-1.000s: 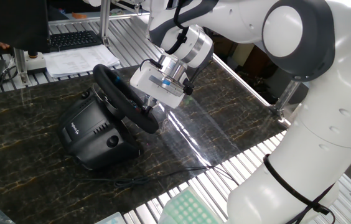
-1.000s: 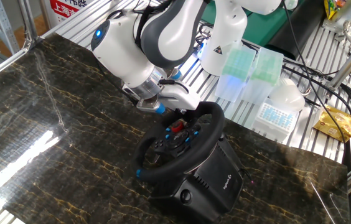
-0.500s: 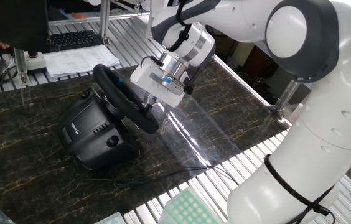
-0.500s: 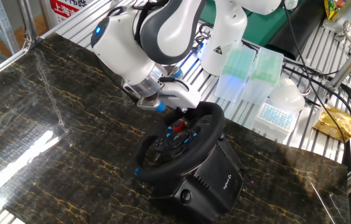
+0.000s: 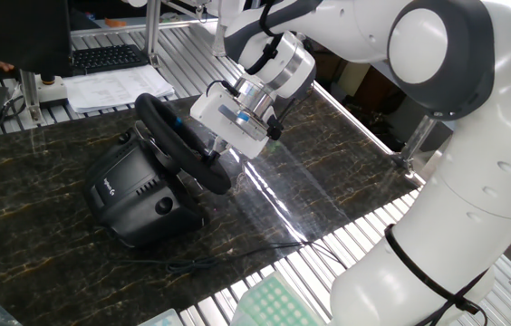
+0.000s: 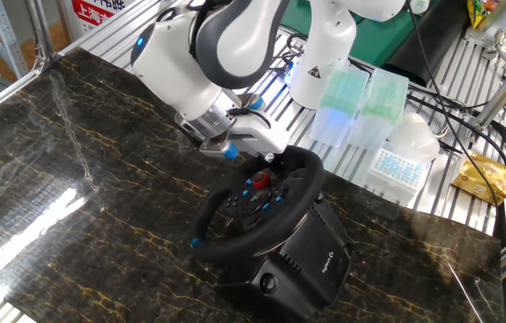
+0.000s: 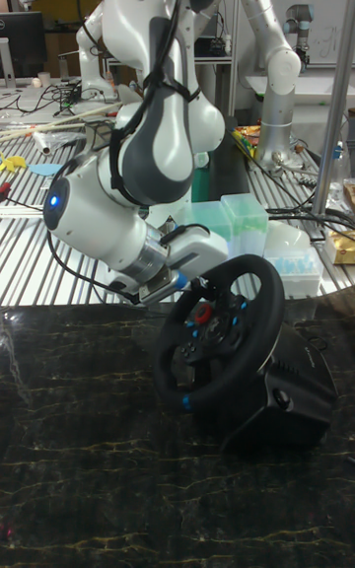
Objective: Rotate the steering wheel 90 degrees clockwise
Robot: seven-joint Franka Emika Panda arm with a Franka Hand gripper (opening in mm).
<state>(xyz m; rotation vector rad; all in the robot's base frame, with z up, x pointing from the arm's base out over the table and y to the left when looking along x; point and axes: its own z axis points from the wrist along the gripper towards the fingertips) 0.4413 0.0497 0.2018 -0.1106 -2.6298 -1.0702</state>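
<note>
The wheel (image 6: 255, 205) is mounted on its black housing (image 5: 133, 195), which stands on the dark marbled bench (image 6: 74, 170). The wheel face is tilted upward and toward the arm. The tool (image 6: 269, 157) is placed at the rim on the side nearest the arm, where the rim meets the hub area. In one fixed view the tool (image 5: 212, 150) is seen pressed close against the rim. Whether the fingers are clamped on the rim or merely set against it cannot be told; they are hidden by the tool body and the rim.

The turning step is judged to be in hand. For a clean quarter turn, the contact point should be carried along an arc centred on the hub, not pushed in a straight line. Contact should be kept square to the rim so that slipping is avoided. The housing appears unclamped, so sideways force should be limited.
</note>
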